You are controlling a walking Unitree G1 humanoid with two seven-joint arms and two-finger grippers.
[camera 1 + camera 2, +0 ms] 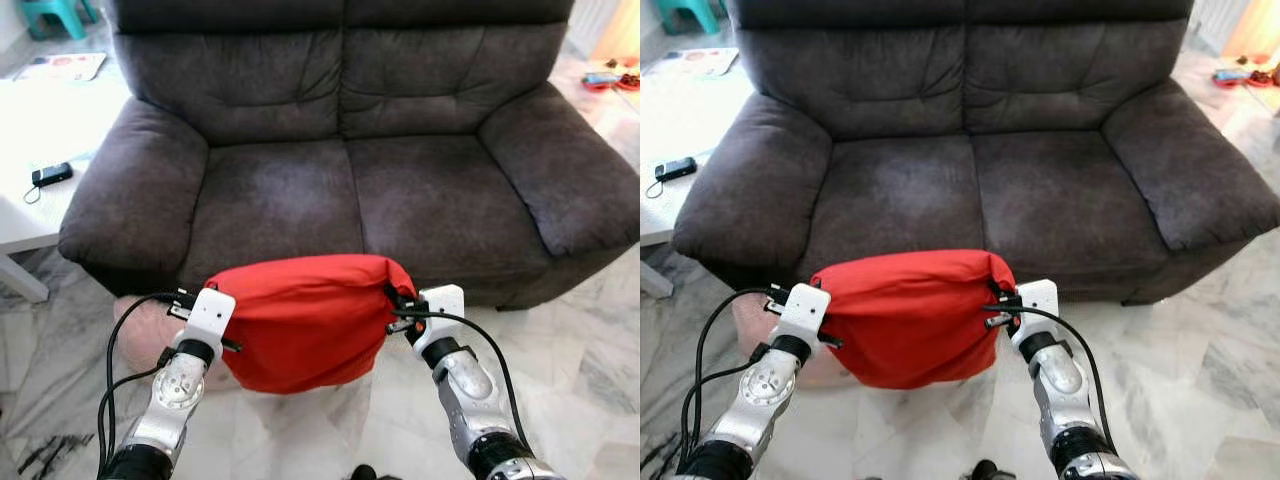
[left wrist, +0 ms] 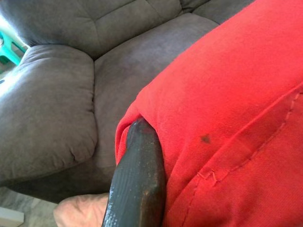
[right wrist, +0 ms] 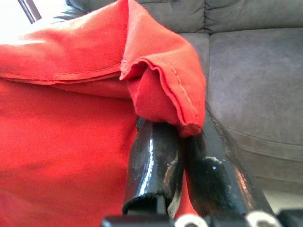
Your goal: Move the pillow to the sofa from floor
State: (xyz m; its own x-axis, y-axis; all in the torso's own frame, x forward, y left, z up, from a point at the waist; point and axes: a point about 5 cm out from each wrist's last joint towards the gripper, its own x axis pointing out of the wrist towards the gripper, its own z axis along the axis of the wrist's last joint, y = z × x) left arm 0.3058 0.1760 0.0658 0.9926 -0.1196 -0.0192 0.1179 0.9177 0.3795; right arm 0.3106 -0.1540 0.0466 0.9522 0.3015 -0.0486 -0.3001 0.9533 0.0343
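Note:
A red pillow (image 1: pixel 305 320) hangs off the floor between my two grippers, just in front of the dark grey two-seat sofa (image 1: pixel 350 190). My left gripper (image 1: pixel 233 318) grips the pillow's left edge. In the left wrist view one black finger (image 2: pixel 139 179) presses into the red fabric. My right gripper (image 1: pixel 398 306) holds the right edge. In the right wrist view its two fingers (image 3: pixel 156 161) are shut on a folded corner of the pillow (image 3: pixel 161 90). The sofa seat (image 1: pixel 970 195) lies bare beyond the pillow.
A beige cushion (image 1: pixel 142 335) lies on the marble floor (image 1: pixel 590 350) behind my left arm, at the sofa's front left corner. A white low table (image 1: pixel 40 120) with a black phone (image 1: pixel 51 174) stands on the left. Small red items (image 1: pixel 602 80) lie at the far right.

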